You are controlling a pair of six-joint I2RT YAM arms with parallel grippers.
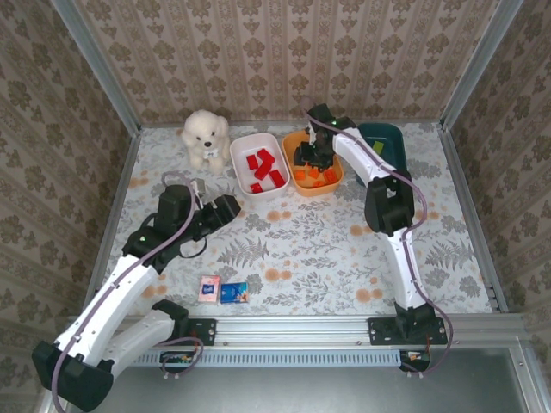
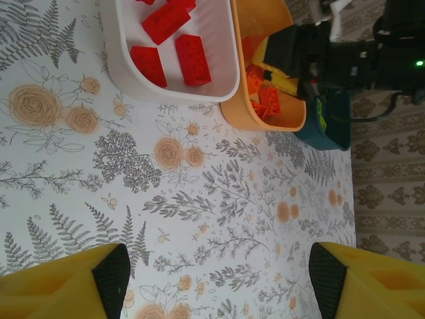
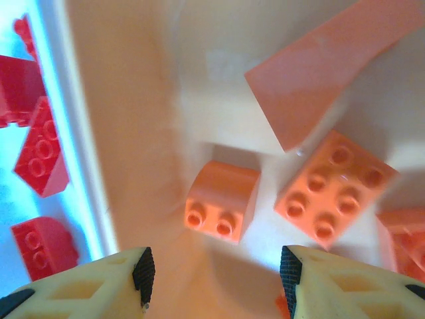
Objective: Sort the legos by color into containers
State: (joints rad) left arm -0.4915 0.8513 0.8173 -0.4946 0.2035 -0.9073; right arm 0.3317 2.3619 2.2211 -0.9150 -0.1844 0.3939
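Legos, small studded plastic bricks, lie grouped by colour: the red legos point(image 1: 263, 163) in the white rounded plastic tray point(image 1: 234, 159), the orange legos point(image 1: 318, 176) in the orange plastic tray point(image 1: 312, 192) touching it on its right. The right gripper point(image 3: 216, 269) hangs low inside the orange tray, fingers spread with nothing between them. A small orange brick point(image 3: 222, 199) lies loose on the tray floor under the gap, touching neither finger, which looks to me like a drop-off rather than a pick. The left gripper point(image 2: 219, 279) hovers over the flowered tablecloth point(image 2: 219, 186), spread wide and empty, well apart from the trays, probably so the arms do not cross. The dark teal plastic tray point(image 1: 392, 138) sits behind the right arm, and I cannot tell what it holds. A white plush dog point(image 1: 205, 138) stands just beside the white tray, while a flat pink packet point(image 1: 209, 288) and a blue packet point(image 1: 233, 292) lie near the arm bases; none of these blocks the reach
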